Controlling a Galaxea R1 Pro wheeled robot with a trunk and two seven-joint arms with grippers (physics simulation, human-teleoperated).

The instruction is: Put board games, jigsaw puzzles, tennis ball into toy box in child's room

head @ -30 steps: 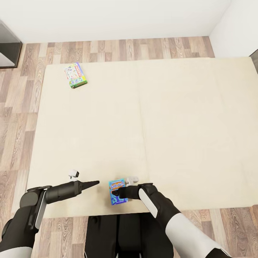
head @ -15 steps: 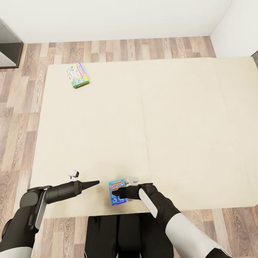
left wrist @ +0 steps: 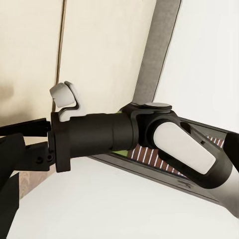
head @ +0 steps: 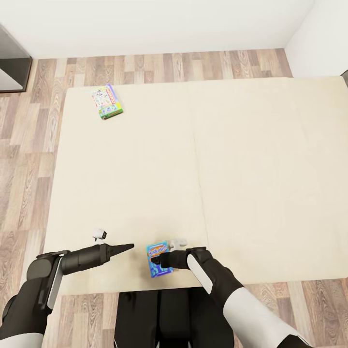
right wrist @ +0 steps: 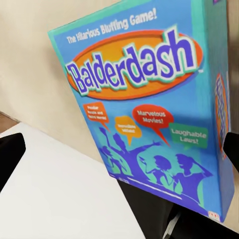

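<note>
Right gripper (head: 155, 261) fingers pinching small blue Balderdash board game box (head: 159, 259) at lower centre, over beige bed mattress (head: 241, 169), green-edged Monopoly box (head: 107, 102) upper left, left gripper (head: 129, 247) fingers wide apart.

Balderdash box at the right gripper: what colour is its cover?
Blue Balderdash box, with an orange oval behind the purple title; clearest in the right wrist view.

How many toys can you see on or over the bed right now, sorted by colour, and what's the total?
Blue board game box (Balderdash), at the right hand: 1
Green-edged, white-topped board game box, lying near the bed's far left corner: 1
Total: 2
</note>
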